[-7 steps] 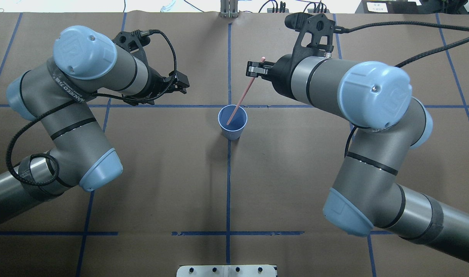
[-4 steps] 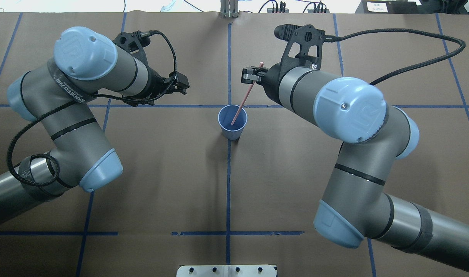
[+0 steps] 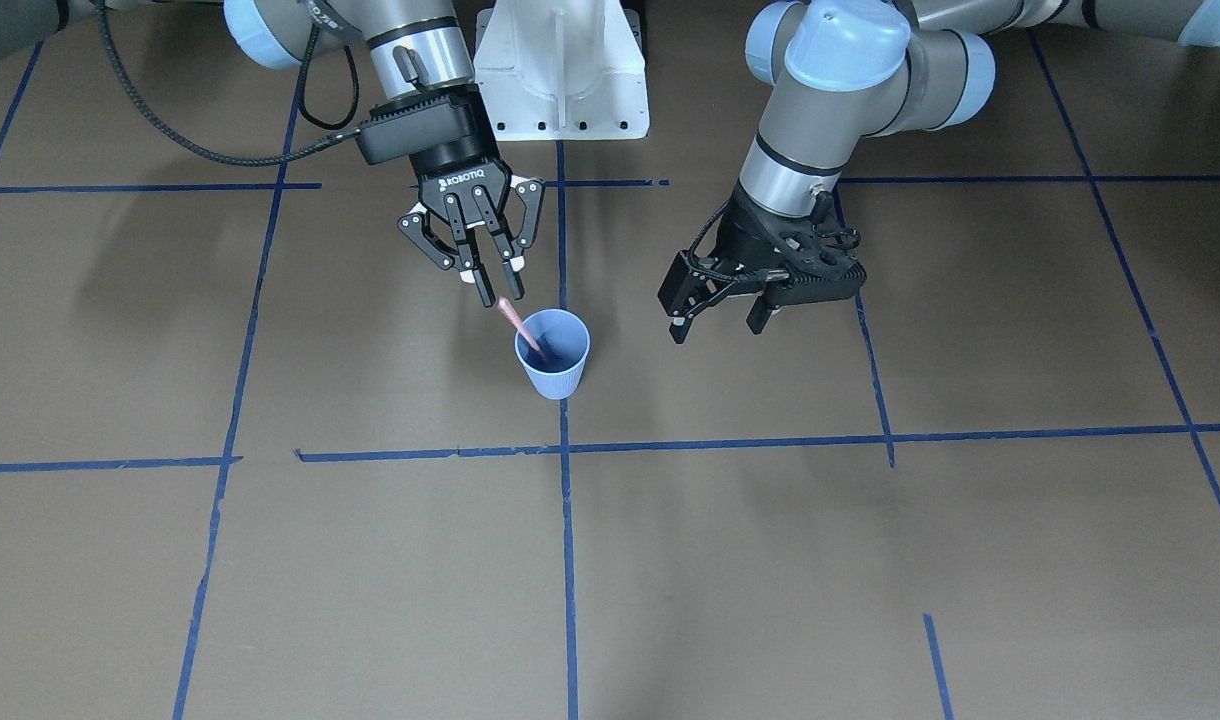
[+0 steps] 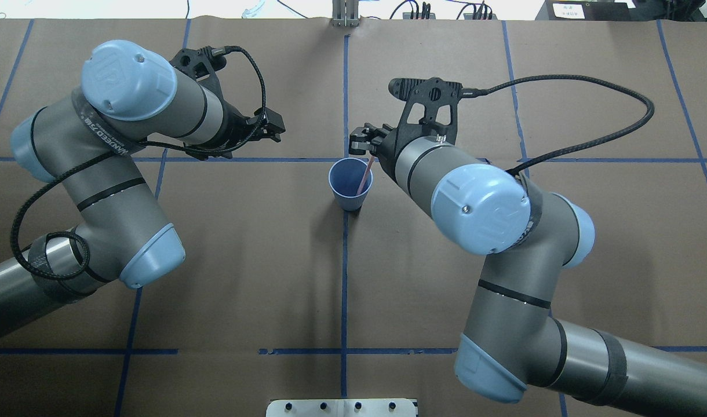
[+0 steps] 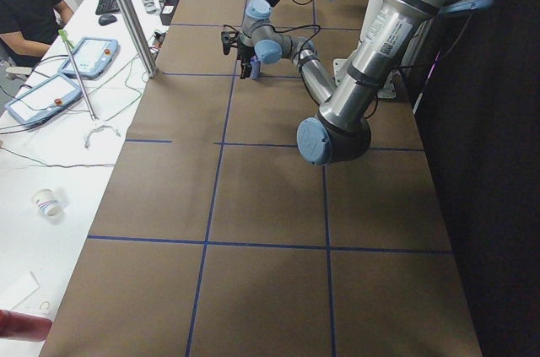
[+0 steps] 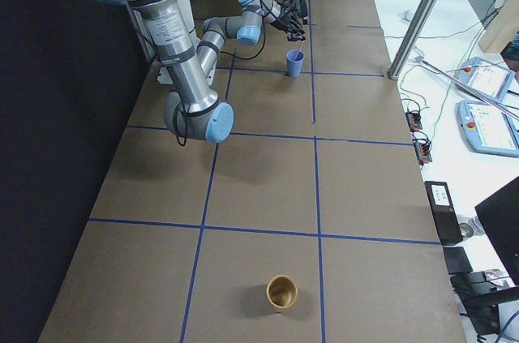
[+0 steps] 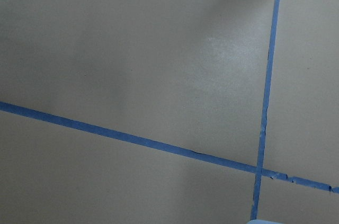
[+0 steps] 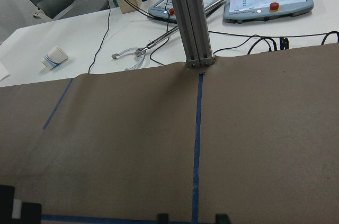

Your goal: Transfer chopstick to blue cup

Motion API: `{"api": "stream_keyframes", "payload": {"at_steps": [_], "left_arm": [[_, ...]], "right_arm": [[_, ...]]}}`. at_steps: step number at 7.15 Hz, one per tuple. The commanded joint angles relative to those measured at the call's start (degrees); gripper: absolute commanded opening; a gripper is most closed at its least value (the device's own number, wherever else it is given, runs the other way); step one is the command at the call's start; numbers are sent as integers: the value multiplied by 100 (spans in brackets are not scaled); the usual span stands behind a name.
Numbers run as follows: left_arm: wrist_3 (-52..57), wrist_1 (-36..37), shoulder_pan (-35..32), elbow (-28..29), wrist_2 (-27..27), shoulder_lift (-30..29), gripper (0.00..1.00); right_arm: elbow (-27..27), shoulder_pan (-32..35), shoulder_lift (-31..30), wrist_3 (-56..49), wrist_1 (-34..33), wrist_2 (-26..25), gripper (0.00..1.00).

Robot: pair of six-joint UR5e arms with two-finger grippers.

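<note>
The blue cup (image 3: 554,372) stands upright at the table's middle, also in the overhead view (image 4: 349,200). One pale pink chopstick (image 3: 518,322) leans inside it against the rim on the right arm's side, also in the overhead view (image 4: 364,176). My right gripper (image 3: 502,282) hangs just above the stick's top end with its fingers apart and nothing between them; in the overhead view it (image 4: 362,146) sits at the cup's far rim. My left gripper (image 3: 716,320) is open and empty beside the cup, about a cup's width off.
A brown cup (image 6: 282,292) stands far off near the table's end on my right. The white robot base (image 3: 560,90) is behind the cup. Blue tape lines cross the brown table cover. Operators' desks with tablets lie beyond the far edge.
My right gripper moved toward the cup and down, lowering the chopstick into it, and has let go. The left arm has not moved.
</note>
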Motion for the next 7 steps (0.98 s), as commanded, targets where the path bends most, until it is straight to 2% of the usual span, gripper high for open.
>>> {"api": "stream_keyframes", "payload": {"at_steps": [1, 3, 4, 5, 6, 7], "left_arm": [[111, 0, -61, -17, -17, 61, 100], [750, -9, -254, -201, -61, 621, 100], [1032, -9, -412, -359, -157, 1024, 100], [1653, -9, -857, -430, -715, 1437, 100], [2485, 0, -1384, -491, -1190, 1894, 100], [3529, 35, -1937, -492, -1552, 2264, 100]], "right_arm": [[135, -64, -29, -81, -10, -140, 100], [635, 58, -518, -615, -1, 9, 100], [733, 450, -774, -635, -10, 506, 100], [795, 959, -1221, -653, 25, 1294, 100], [796, 1712, -1503, -1027, 34, 2294, 100], [778, 2477, -1941, -1849, 60, 3261, 100]]}}
